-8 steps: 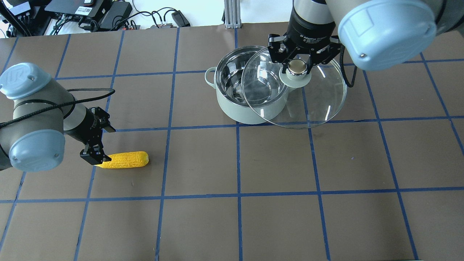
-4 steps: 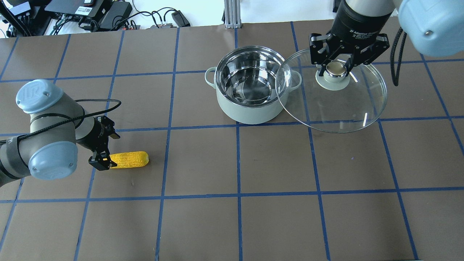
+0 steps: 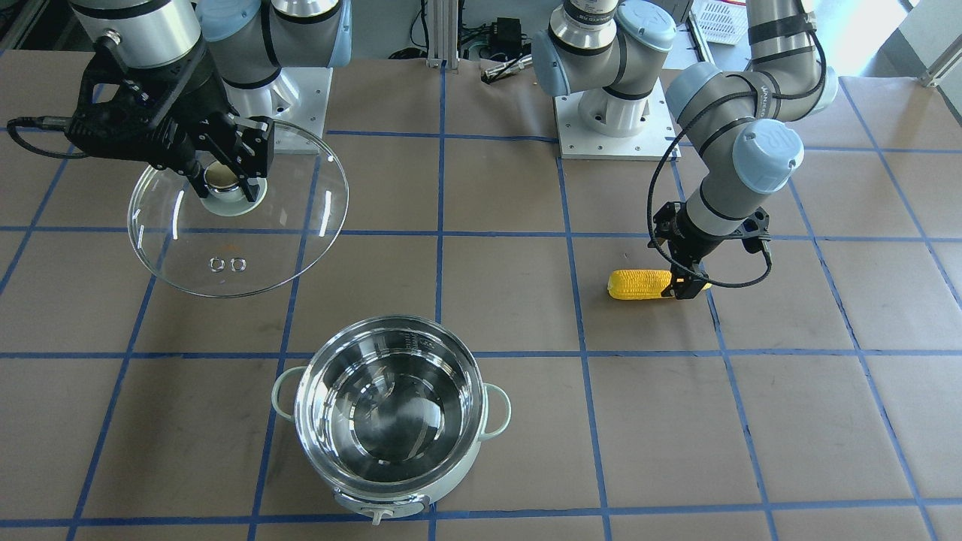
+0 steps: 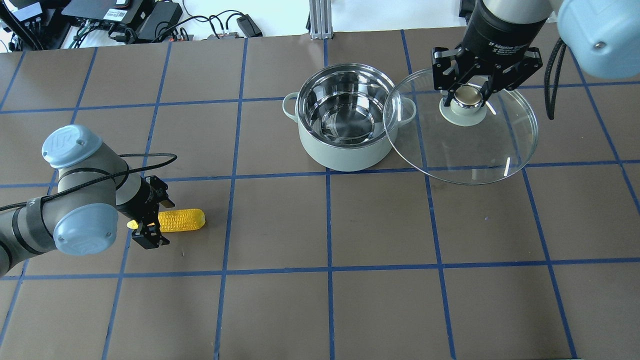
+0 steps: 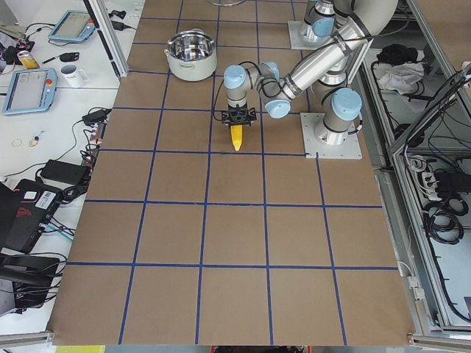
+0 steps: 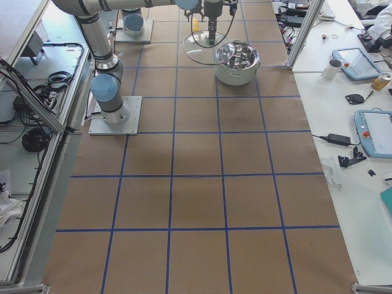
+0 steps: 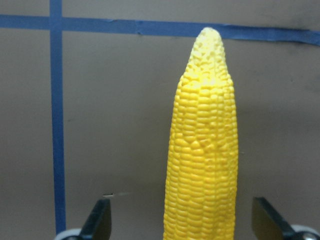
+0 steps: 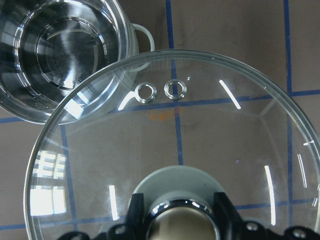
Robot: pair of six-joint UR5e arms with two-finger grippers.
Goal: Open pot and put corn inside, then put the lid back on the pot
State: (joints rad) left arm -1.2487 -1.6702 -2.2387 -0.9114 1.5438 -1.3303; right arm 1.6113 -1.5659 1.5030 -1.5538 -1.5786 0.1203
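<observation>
Corn [image 4: 181, 220] lies flat on the brown surface [image 4: 380, 225], well to the robot's left of the pot [image 4: 345, 152]. Its long axis runs left to right across the surface, roughly along the nearby blue tape line [image 4: 280, 175]. The tapered end points toward the robot's left and the blunt end toward the pot's side. My left gripper [image 7: 182, 225] is over the cob with its fingers [image 7: 99, 222] wide apart, one on each side. The left wrist view settles what the overhead one cannot: bare surface shows between each fingertip and the corn, so nothing is gripped. That view also looks along the cob to its pale tip.

The pot stands upright and uncovered, its shiny steel inside in plain sight. My right gripper [image 4: 468, 96] is closed on the lid's knob [image 4: 462, 115] and holds the glass lid [image 4: 475, 147] to the robot's right of the pot. Overhead, the lid's rim overlaps the pot's right handle [image 4: 409, 111], but the front-facing view shows lid and pot apart, with a stretch of surface between them. The two vent holes [image 3: 216, 264] are plain in the front-facing and right wrist views, on the lid's pot-ward side. I cannot make them out overhead. Both side views show the arms too small for me to judge the fingers.
</observation>
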